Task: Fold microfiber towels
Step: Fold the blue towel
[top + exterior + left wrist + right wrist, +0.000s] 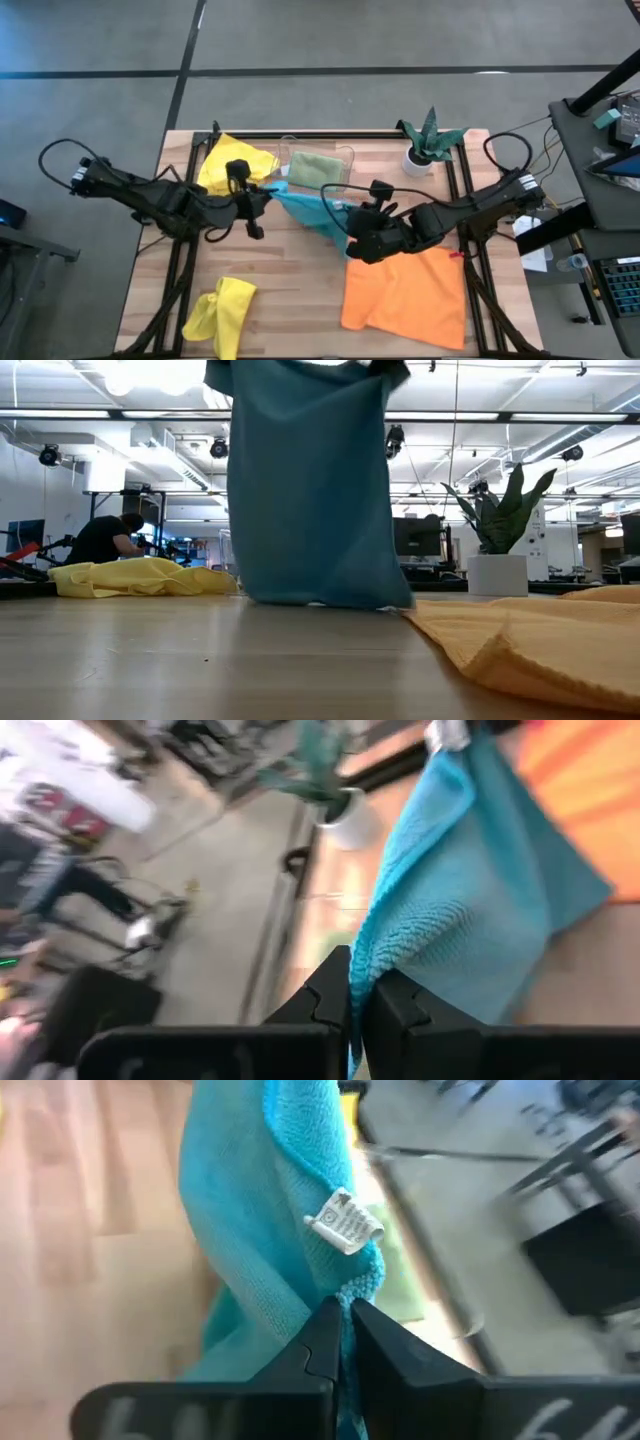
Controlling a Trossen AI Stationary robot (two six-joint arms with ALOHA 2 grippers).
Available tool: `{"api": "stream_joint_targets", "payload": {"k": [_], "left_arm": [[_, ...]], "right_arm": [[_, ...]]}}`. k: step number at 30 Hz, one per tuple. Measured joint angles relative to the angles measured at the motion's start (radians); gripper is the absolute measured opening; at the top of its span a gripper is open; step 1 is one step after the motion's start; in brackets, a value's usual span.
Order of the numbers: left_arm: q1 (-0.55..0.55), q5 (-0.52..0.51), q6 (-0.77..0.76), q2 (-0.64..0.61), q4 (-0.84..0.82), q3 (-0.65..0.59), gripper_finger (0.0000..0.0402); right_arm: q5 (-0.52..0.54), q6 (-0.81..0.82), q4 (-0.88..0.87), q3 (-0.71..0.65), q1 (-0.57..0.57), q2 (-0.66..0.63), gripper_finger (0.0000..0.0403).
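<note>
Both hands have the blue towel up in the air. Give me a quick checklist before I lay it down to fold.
1. Left hand shut on a blue towel corner: ok.
2. Right hand shut on the corner with the white tag: ok.
3. Towel hanging flat between the hands: ok, it is spread out in the low view.
4. Lower edge off the table: not ok, it touches the wood.
5. Orange towel out of the way: cannot tell, it lies right beside.
6. Yellow towel at the near edge: ok, well apart.
</note>
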Motion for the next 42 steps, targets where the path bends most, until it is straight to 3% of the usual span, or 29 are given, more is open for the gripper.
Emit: {"api": "stream_joint_targets", "payload": {"k": [4, 9, 18, 24, 33, 42], "left_arm": [[0.000, 0.125, -0.085, 0.071, -0.029, -0.006, 0.0000], [0.000, 0.268, -0.130, 0.211, -0.029, -0.008, 0.0000], [0.009, 0.367, -0.179, 0.429, -0.030, -0.006, 0.0000], [0.019, 0.388, -0.181, 0.470, -0.027, -0.006, 0.0000], [0.021, 0.396, -0.203, 0.457, -0.022, -0.002, 0.0000], [0.021, 0.398, -0.203, 0.457, -0.024, -0.002, 0.0000]], "right_arm": [[-0.063, 0.012, 0.137, -0.141, 0.000, -0.028, 0.0038], [-0.117, 0.065, 0.216, -0.270, 0.000, -0.032, 0.0096], [-0.136, 0.218, 0.241, -0.408, 0.040, -0.032, 0.0190], [-0.174, 0.179, 0.504, -0.513, 0.093, -0.030, 0.0198], [-0.185, -0.072, 0.840, -0.599, 0.103, 0.094, 0.0199], [-0.126, -0.103, 0.773, -0.446, 0.095, 0.269, 0.0199]]}}
